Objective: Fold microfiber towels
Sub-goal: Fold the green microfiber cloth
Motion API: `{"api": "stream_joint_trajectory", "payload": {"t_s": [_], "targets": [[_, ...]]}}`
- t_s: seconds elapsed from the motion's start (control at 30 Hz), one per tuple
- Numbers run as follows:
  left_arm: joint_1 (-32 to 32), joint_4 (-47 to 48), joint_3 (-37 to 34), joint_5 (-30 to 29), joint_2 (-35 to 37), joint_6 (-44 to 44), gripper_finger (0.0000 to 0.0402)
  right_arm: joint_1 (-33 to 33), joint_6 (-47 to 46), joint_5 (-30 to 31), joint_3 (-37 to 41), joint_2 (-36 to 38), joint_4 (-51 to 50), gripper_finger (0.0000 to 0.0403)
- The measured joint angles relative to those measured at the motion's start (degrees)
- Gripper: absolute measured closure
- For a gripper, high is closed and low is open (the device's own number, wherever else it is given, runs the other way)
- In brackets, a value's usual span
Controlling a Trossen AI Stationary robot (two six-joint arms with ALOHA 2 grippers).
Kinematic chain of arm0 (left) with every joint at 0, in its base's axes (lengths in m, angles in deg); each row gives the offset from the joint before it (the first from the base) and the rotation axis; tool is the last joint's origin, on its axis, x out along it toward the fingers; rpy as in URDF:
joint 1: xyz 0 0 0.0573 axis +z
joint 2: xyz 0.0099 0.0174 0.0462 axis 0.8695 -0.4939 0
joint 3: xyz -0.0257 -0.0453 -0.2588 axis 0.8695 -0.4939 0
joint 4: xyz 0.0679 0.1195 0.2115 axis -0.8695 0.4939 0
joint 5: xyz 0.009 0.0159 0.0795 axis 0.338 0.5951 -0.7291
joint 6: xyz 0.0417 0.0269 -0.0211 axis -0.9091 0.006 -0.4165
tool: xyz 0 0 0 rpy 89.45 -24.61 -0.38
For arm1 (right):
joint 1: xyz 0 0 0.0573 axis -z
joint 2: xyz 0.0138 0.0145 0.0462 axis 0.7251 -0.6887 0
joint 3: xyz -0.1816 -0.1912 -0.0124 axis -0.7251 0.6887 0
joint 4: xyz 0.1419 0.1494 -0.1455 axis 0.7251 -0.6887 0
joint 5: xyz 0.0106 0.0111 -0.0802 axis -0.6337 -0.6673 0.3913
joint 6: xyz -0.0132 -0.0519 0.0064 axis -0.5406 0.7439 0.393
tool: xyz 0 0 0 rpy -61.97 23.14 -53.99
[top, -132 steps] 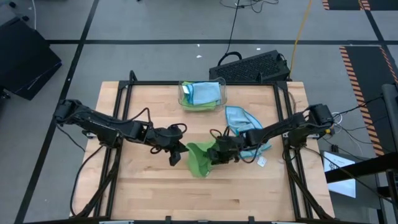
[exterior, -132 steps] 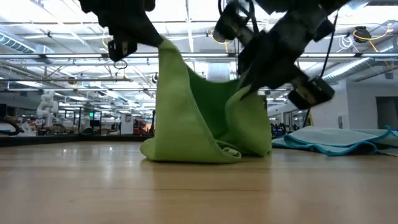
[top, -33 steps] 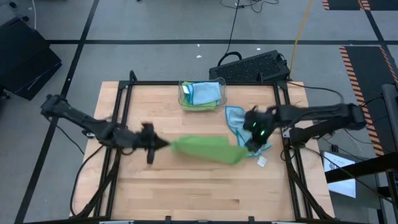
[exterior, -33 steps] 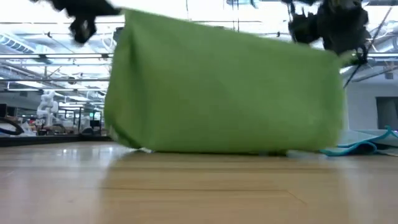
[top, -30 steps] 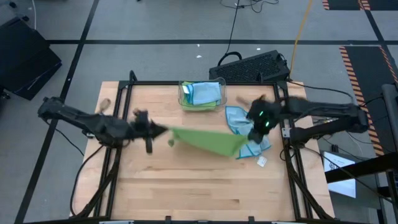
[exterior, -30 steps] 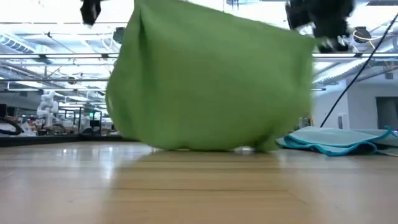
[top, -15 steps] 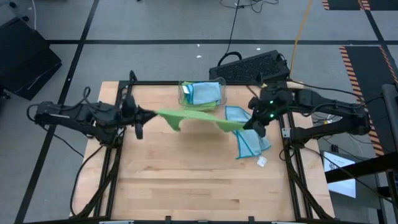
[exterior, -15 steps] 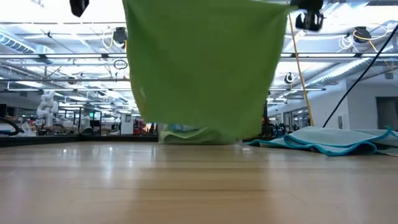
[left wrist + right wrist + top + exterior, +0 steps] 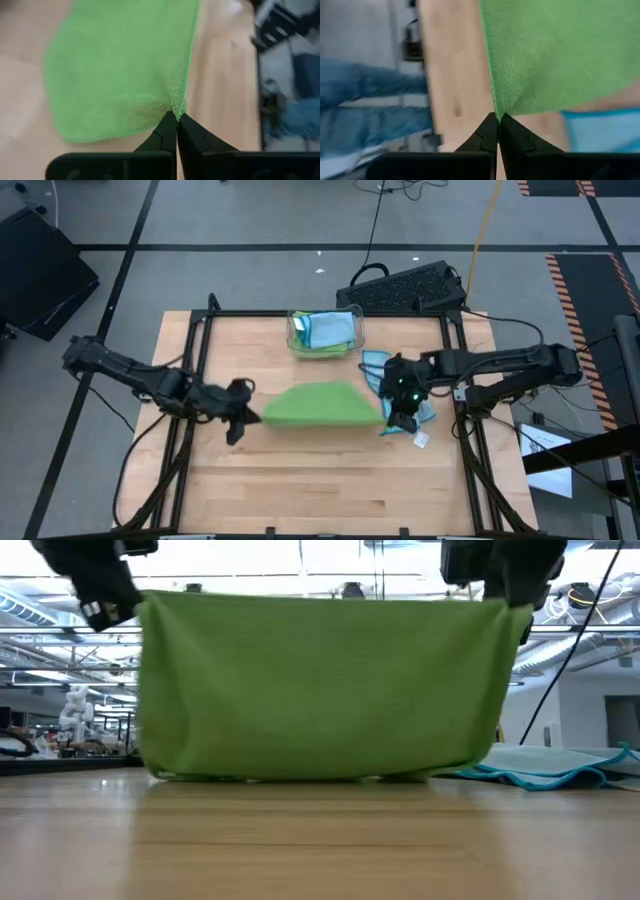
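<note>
A lime green towel hangs stretched between the two arms over the middle of the counter, a little above centre in the high view. In the low view it forms a wide green sheet filling most of the frame, its top edge pulled straight and level, its bottom edge at the wood; whether it touches there cannot be told.

The left tool sits at the towel's left end in the high view, its fingers pinched shut on one top corner; the left wrist view shows the dark fingertips closed together on a point of green cloth. The right tool is at the towel's right end, likewise clamped on the other top corner, and the right wrist view shows its tips meeting on the green edge.

Just beyond the right tool, a light blue towel lies crumpled on the counter, with a small white tag near it; in the low view it shows flat at the right edge. At the top centre of the counter stands a clear plastic bin holding more blue and green cloths. A black case with a handle rests behind the counter's upper right corner.
</note>
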Motion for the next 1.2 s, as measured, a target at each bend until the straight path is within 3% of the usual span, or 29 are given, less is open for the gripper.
{"api": "stream_joint_trajectory", "payload": {"t_s": [0.1, 0.23, 0.4, 0.53, 0.73, 0.87, 1.0, 1.2], "targets": [[-3.1, -0.1, -1.2, 1.3, -0.6, 2.5, 0.0399, -2.7, -1.9, -2.6, 0.0, -1.6, 6.0, 0.0401], [-6.4, -0.4, -2.6, 1.2, -0.4, 4.7, 0.0399, -5.3, -3.6, -1.1, 0.0, -5.3, 13.7, 0.0390], [-10.4, -0.7, -6.4, 1.3, -0.6, 10.7, 0.0397, -7.2, -5.3, -2.2, 0.0, -11.9, 16.1, 0.0367], [-13.8, -7.2, -11.6, 2.0, -0.9, 16.6, 0.0399, -8.3, -6.5, -6.9, 0.0, -15.8, 19.0, 0.0347], [-17.4, -20.9, -17.8, 1.8, -0.9, 27.7, 0.0383, -9.4, -10.3, -7.5, 0.0, -15.7, 17.6, 0.0303], [-18.9, -21.9, -18.0, 0.9, -0.9, 28.0, 0.0348, -7.4, -15.2, -3.7, -0.1, -13.4, 15.3, 0.0266], [-19.6, -20.7, -18.0, 1.2, -0.9, 29.8, 0.0286, -4.7, -20.6, 5.3, -0.1, -13.0, 12.0, 0.0235], [-19.4, -20.2, -16.0, 8.7, 1.4, 34.0, 0.0207, -1.0, -28.0, 12.4, -0.1, -13.4, 9.0, 0.0216]]}}
